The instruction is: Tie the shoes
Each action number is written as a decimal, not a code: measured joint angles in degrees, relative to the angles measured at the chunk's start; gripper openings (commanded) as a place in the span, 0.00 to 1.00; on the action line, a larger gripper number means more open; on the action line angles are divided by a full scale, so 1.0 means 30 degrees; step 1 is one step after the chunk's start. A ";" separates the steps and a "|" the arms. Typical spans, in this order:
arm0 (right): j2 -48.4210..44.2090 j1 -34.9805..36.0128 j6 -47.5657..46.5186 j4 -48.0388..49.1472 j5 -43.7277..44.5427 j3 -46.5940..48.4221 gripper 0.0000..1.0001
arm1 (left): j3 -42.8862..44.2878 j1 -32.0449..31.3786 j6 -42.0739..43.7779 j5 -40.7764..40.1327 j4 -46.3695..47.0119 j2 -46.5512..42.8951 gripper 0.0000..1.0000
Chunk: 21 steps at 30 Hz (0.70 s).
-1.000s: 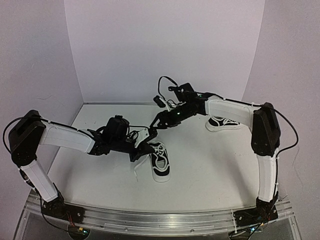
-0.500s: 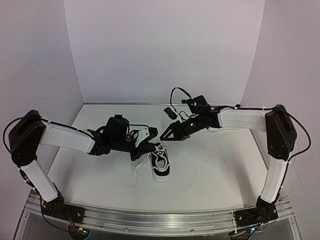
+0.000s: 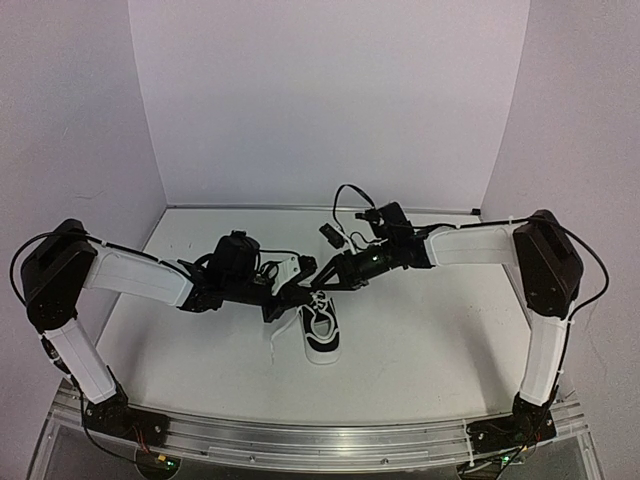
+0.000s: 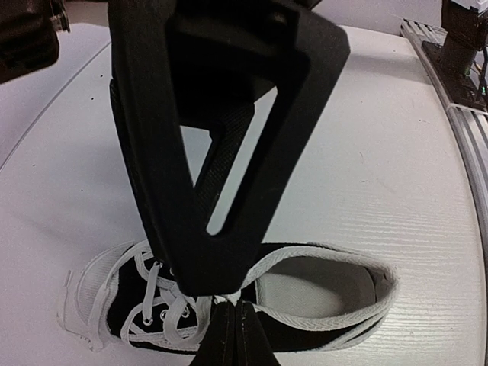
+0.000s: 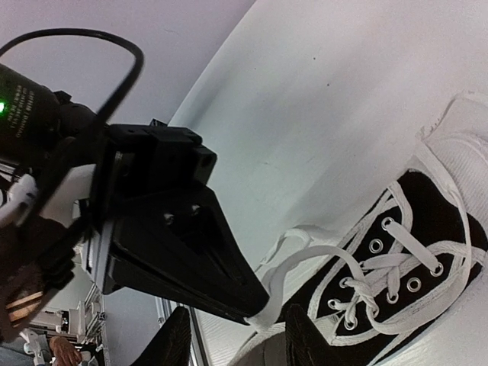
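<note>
One black sneaker (image 3: 322, 328) with a white sole lies mid-table, toe toward the back. My left gripper (image 3: 303, 287) hangs over its tongue, shut on a white lace (image 4: 221, 299) and pinching it at the fingertips (image 4: 232, 332). In the right wrist view that lace (image 5: 335, 259) arcs from the left gripper's black wedge tip (image 5: 255, 305) back to the shoe (image 5: 419, 194). My right gripper (image 3: 318, 283) meets the left one tip to tip. Its jaws (image 5: 240, 343) stand apart on either side of the lace, not touching it. Its finger (image 4: 229, 152) fills the left wrist view above the shoe (image 4: 328, 286).
White walls close in the table at the back and both sides. An aluminium rail (image 3: 320, 435) runs along the front edge by the arm bases. The right arm's black cable (image 3: 350, 195) loops above its wrist.
The right gripper swung out to the right, then came in low to the left gripper's tip by the shoe, its jaws narrowing. The left gripper kept its pinch on the lace and stayed put.
</note>
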 measured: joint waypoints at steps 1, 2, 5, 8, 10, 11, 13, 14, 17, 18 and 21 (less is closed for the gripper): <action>0.0133 0.0000 0.0000 0.0024 -0.0012 -0.0071 0.39 | 0.0000 0.0000 0.0000 0.0000 0.0001 0.0012 0.00; 0.0242 0.0000 0.0000 0.0024 -0.0052 -0.0165 0.39 | 0.0000 0.0000 -0.0006 -0.0001 0.0003 0.0018 0.00; 0.0373 0.0000 0.0000 0.0023 -0.0207 -0.0328 0.37 | 0.0000 0.0000 -0.0006 -0.0060 0.0085 0.0030 0.00; 0.0458 0.0037 0.0036 0.0100 -0.0455 -0.0337 0.36 | 0.0000 -0.0004 -0.0004 -0.0125 0.0139 0.0030 0.00; 0.0579 0.0107 0.0051 0.0118 -0.0589 -0.0337 0.34 | 0.0000 -0.0015 -0.0007 -0.0138 0.0139 0.0030 0.00; 0.0643 0.0152 0.0054 0.0121 -0.0644 -0.0337 0.33 | 0.0000 -0.0021 -0.0007 -0.0138 0.0145 0.0030 0.00; 0.0781 0.0231 0.0060 0.0194 -0.0761 -0.0337 0.31 | -0.0002 -0.0036 -0.0007 -0.0136 0.0149 0.0030 0.00; 0.0851 0.0273 0.0078 0.0264 -0.0799 -0.0337 0.31 | -0.0007 -0.0036 -0.0007 -0.0132 0.0153 0.0030 0.00; 0.0975 0.0321 0.0122 0.0472 -0.0896 -0.0337 0.18 | -0.0007 -0.0051 -0.0007 -0.0144 0.0130 0.0045 0.00; 0.0985 0.0321 0.0172 0.0576 -0.0952 -0.0337 0.09 | -0.0007 -0.0051 -0.0007 -0.0150 0.0128 0.0055 0.00; 0.0989 0.0285 0.0228 0.0697 -0.0998 -0.0337 0.00 | -0.0023 -0.0039 -0.0007 -0.0155 0.0114 0.0066 0.02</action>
